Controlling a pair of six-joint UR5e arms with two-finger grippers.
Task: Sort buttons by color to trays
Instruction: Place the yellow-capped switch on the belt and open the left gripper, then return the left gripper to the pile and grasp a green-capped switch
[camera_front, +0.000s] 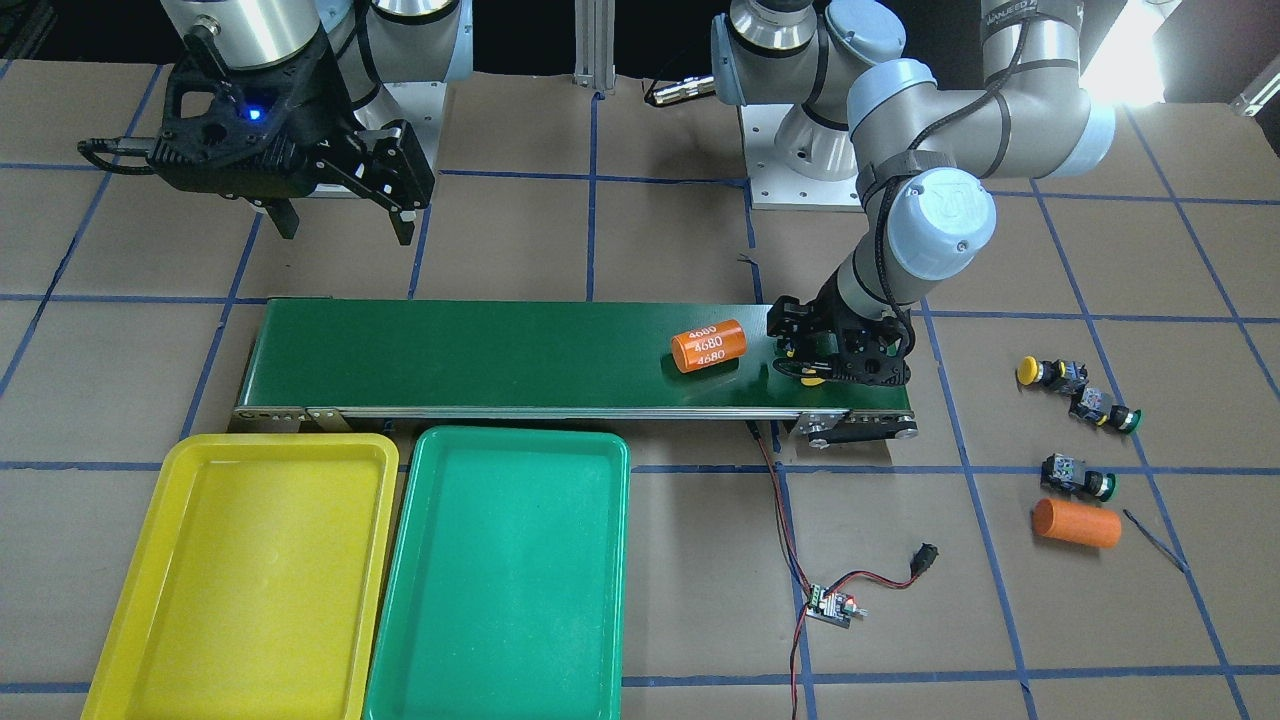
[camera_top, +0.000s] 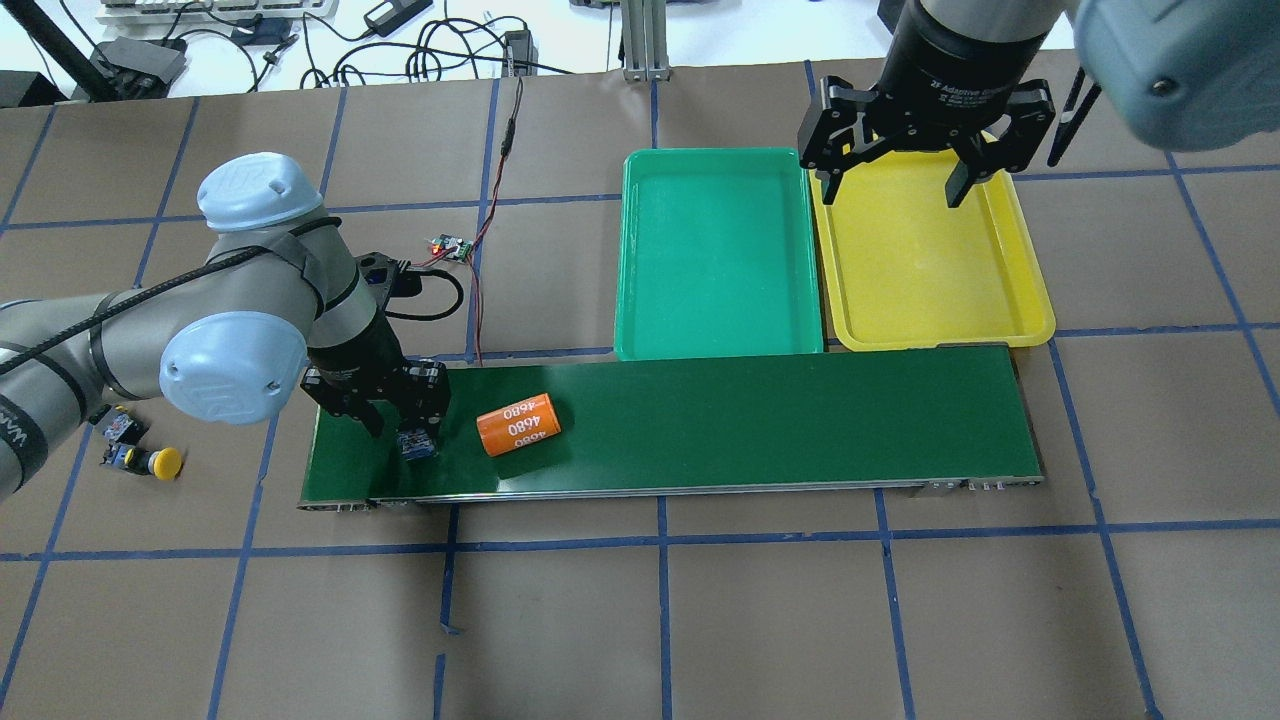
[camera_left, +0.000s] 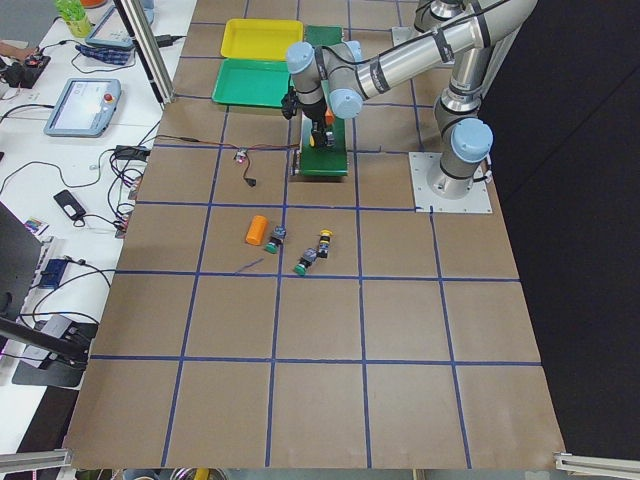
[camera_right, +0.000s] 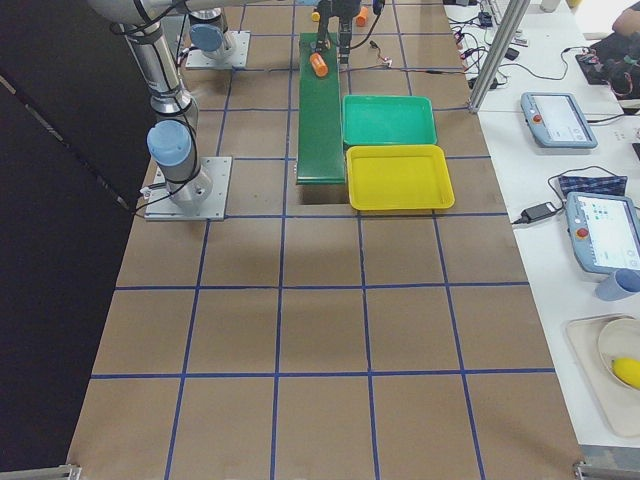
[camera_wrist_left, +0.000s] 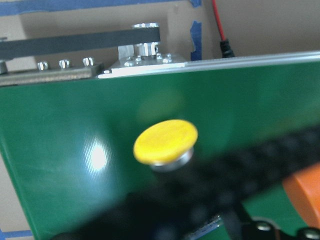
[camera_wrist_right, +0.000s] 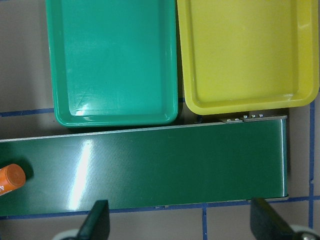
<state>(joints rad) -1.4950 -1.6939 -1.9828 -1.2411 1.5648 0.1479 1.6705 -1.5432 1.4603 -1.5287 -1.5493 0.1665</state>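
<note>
My left gripper is low over the robot's-left end of the conveyor belt, opening over a yellow-capped button. The cap pokes out toward the belt's far edge. The gripper also shows in the overhead view. Three more buttons lie on the table beyond that belt end: one yellow and two green. The yellow tray and the green tray hold nothing. My right gripper hangs open and empty, high over the belt's other end.
An orange cylinder lies on the belt close beside my left gripper. Another orange cylinder lies on the table by the green buttons. A small circuit board with red-black wires sits in front of the belt.
</note>
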